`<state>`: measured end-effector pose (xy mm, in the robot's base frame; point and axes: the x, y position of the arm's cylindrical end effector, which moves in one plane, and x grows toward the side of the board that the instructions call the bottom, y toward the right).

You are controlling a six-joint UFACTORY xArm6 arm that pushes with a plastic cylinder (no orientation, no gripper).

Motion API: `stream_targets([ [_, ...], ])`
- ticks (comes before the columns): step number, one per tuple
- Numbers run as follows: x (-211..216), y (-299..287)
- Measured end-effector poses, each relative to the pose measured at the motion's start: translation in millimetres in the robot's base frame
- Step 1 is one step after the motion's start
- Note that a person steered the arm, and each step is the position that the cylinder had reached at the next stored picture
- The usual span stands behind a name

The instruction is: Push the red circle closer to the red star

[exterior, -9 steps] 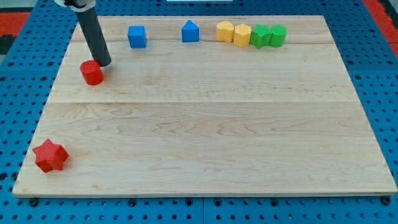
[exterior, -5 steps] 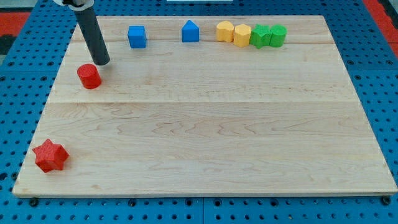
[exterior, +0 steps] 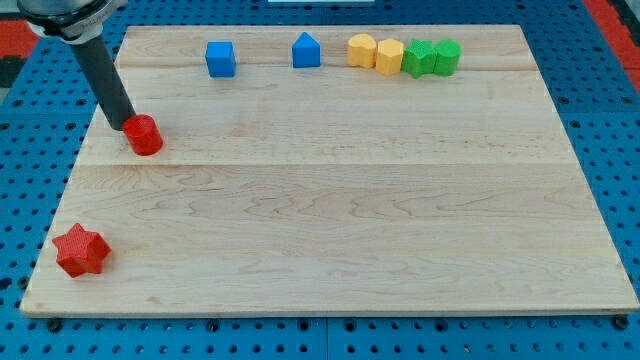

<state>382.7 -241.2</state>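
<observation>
Wooden board (exterior: pixel 330 230) is lying on blue pegboard. My tip (exterior: pixel 119 126), a bare fingerless rod, is touching the red circle (exterior: pixel 144 135) from its upper left; red star (exterior: pixel 80 250) is sitting well below.

The arm above the rod runs out past the view's top edge, so its upper part is cut off. The two green blocks (exterior: pixel 431 57) touch, their shapes unclear.
</observation>
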Motion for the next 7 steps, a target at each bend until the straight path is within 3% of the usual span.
stream_targets([
  [7,-20.6,40.4],
])
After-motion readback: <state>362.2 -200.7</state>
